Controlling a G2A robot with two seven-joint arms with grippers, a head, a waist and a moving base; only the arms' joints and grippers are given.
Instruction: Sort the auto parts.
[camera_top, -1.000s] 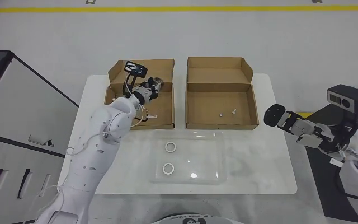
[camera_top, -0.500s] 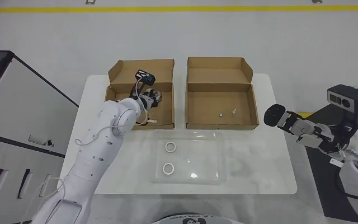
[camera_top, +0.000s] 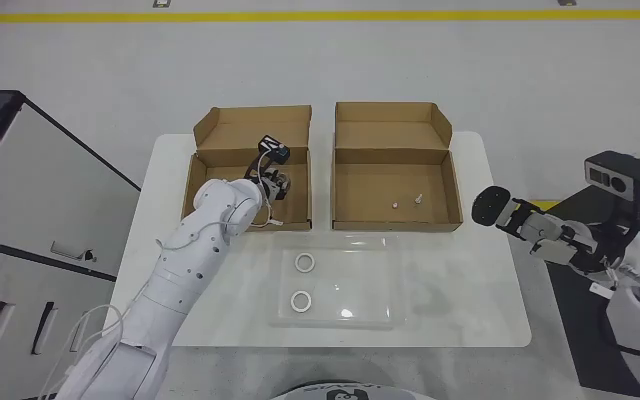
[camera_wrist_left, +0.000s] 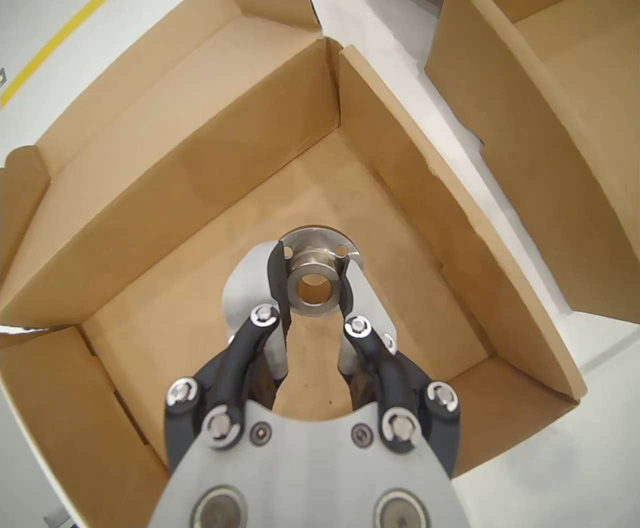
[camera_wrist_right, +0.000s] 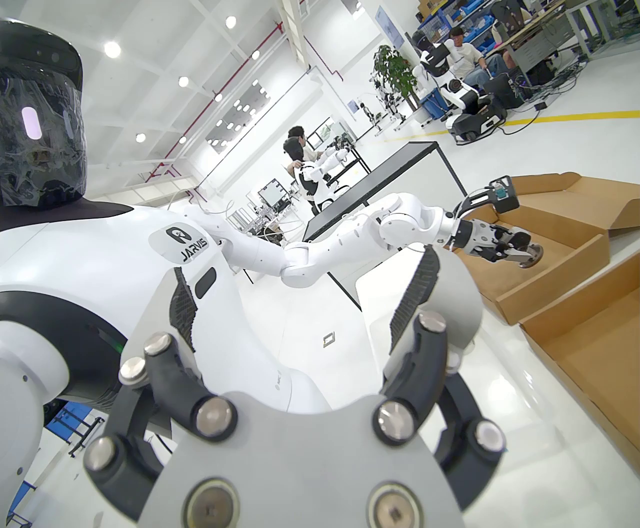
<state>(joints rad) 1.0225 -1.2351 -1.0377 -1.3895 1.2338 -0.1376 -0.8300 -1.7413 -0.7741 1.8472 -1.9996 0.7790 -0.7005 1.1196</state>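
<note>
Now the left end effector (camera_wrist_left: 311, 287), pinching a silvery flanged metal bushing (camera_wrist_left: 320, 252) by its hub, hangs above the floor of the brown cardboard box (camera_wrist_left: 200, 280) beneath it, so best to lower close, then release gently to stop it rolling.

**Flanged metal bushing** (camera_wrist_left: 312, 282): silver, with a short hub and round bore on a circular flange with drilled holes. The hub is clamped between the fingers of the left gripper (camera_wrist_left: 311, 300), over the floor of the left cardboard box (camera_top: 298, 205), upper left of centre in the top view (contact with the floor cannot be determined).

**White rings** (camera_top: 305, 262): two, lying flat and apart in the clear tray (camera_top: 385, 295), lower centre.

**Small pale parts** (camera_top: 396, 203): two, type not discernible, on the floor of the right cardboard box (camera_top: 360, 195).
</note>
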